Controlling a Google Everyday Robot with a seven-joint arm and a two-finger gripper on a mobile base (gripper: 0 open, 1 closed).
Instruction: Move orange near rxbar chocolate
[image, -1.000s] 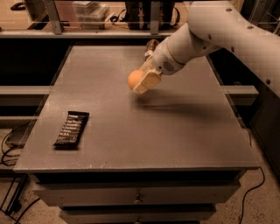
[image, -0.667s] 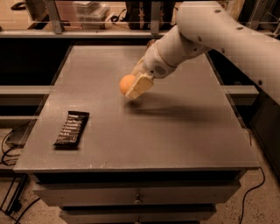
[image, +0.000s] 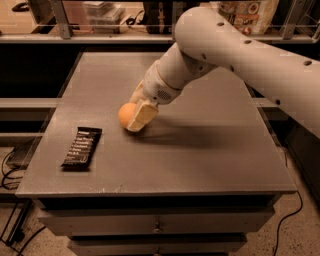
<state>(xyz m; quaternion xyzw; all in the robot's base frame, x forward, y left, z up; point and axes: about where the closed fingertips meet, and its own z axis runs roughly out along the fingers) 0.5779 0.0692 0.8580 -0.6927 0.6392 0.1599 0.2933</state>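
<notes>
The gripper (image: 134, 119) pinches the orange (image: 124, 114) at the middle of the table (image: 210, 165). The rxbar chocolate (image: 82, 146) lies flat to the near left, apart from both.

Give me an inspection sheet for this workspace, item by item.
Surface: grey table, drawers beneath.
Job's things: orange held mid-table; rxbar chocolate flat near the left front edge, apart from it.
Clutter: nothing seen.
Grippers: end effector shut on the orange, right of the bar.
Cables: cables on the floor left; single cable on the right.
Surroundings: cluttered shelf behind.
</notes>
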